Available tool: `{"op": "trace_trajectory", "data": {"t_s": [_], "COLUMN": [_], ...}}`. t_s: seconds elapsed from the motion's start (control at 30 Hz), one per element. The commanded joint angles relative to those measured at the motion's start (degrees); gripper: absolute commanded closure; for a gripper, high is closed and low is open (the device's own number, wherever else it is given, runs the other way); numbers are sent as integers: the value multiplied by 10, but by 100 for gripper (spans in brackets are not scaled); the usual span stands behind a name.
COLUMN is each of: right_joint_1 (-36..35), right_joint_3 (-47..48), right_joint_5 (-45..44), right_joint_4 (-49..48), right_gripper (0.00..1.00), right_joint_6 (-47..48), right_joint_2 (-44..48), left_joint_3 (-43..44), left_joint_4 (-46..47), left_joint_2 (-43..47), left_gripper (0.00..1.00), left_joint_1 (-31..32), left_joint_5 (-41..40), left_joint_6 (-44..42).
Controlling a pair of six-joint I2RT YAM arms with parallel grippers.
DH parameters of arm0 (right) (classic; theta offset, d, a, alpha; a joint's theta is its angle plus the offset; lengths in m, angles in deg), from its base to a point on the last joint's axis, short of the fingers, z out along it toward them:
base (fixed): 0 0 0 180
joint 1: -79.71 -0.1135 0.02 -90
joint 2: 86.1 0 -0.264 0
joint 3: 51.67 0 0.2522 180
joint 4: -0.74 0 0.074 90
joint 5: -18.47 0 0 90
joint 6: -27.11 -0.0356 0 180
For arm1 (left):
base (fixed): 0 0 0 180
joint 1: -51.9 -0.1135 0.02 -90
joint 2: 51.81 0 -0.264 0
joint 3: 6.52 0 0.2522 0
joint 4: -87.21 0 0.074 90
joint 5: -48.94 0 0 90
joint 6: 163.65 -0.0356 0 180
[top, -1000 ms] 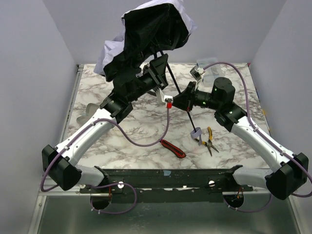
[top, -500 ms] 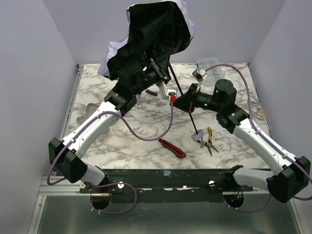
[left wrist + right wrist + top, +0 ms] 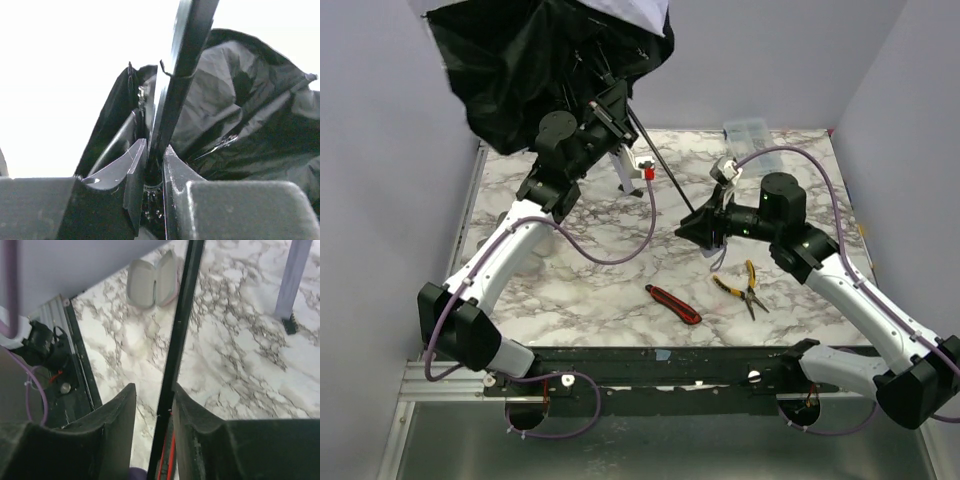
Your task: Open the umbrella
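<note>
Held high over the far-left corner of the table [image 3: 610, 300]: umbrella [image 3: 520, 70], black lining showing, shaft [image 3: 181, 325] slanting down toward the centre. Clamped on the shaft just below the canopy by the left gripper [image 3: 155, 147]. Straddled lower down by the right gripper [image 3: 154, 387], fingers [image 3: 115, 425] slightly apart, not pinching.

No writing, label or number is legible here — nothing can be read.

Overhead view's top edge cuts off the umbrella [image 3: 520, 70] canopy
</note>
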Motion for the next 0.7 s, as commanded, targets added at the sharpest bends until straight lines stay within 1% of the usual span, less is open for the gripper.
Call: {"op": "trace_trajectory", "data": {"t_s": [0.0, 0.03, 0.13, 0.27, 0.37, 0.53, 0.67], "right_joint_1": [-2, -1, -1, -1, -1, -1, -1], "right_joint_3": [-19, -18, -10, -8, -19, -57, -83], "right_joint_5": [4, 5, 9, 1, -3, -9, -9], "right_joint_4": [86, 89, 118, 183, 229, 264, 278], "right_gripper": [65, 66, 67, 68, 73, 91, 99], "right_joint_6": [50, 50, 88, 156, 215, 260, 278], "right_joint_2": [-5, -8, -24, -45, -45, -20, -4], "left_joint_3": [-44, -52, -56, -41, -30, 10, 51], "left_joint_4": [110, 122, 141, 149, 175, 208, 225], "left_joint_2": [74, 77, 72, 55, 35, -2, -30], "left_gripper": [100, 100, 100, 100, 100, 100, 100], "left_joint_1": [8, 8, 7, 4, -1, -24, -51], "left_joint_5": [65, 72, 72, 31, -18, -89, -114], "left_joint_6": [-30, -32, -46, -59, -68, -72, -74]}}
